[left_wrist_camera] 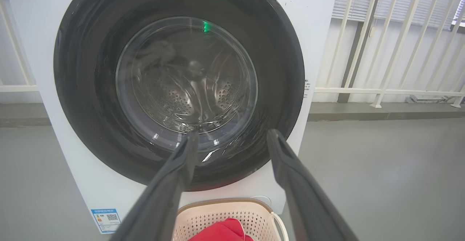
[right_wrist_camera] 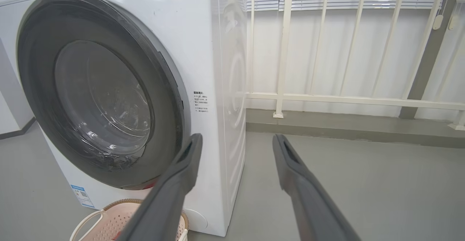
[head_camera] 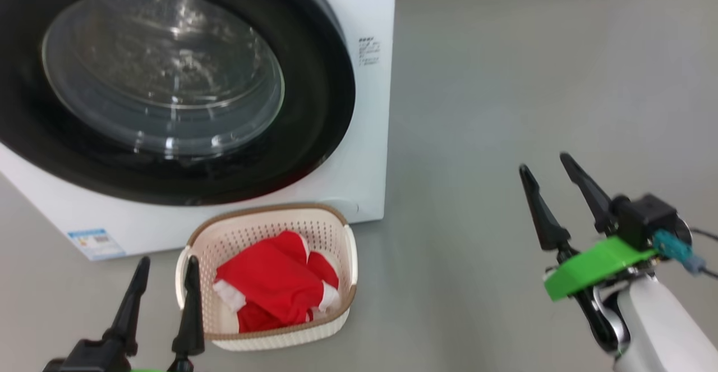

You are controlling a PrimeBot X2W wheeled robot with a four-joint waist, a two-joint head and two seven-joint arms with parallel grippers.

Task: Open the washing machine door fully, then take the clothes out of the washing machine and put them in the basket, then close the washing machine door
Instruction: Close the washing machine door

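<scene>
The washing machine (head_camera: 367,1) (left_wrist_camera: 319,23) (right_wrist_camera: 203,52) is a white box on the grey floor. Its round black-rimmed door (head_camera: 320,91) (left_wrist_camera: 87,99) (right_wrist_camera: 40,88) lies flat against the front, shut. The cream basket (head_camera: 252,220) (left_wrist_camera: 203,215) (right_wrist_camera: 105,212) stands on the floor just before the machine, with the red clothes (head_camera: 275,282) (left_wrist_camera: 221,232) lying in it. My left gripper (head_camera: 165,262) (left_wrist_camera: 232,135) is open and empty, just left of the basket. My right gripper (head_camera: 544,161) (right_wrist_camera: 236,139) is open and empty, well to the right over bare floor.
A cream railing (left_wrist_camera: 392,88) (right_wrist_camera: 327,99) with blinds behind it runs along the far wall, on a low kerb. Open grey floor (head_camera: 533,80) stretches to the right of the machine.
</scene>
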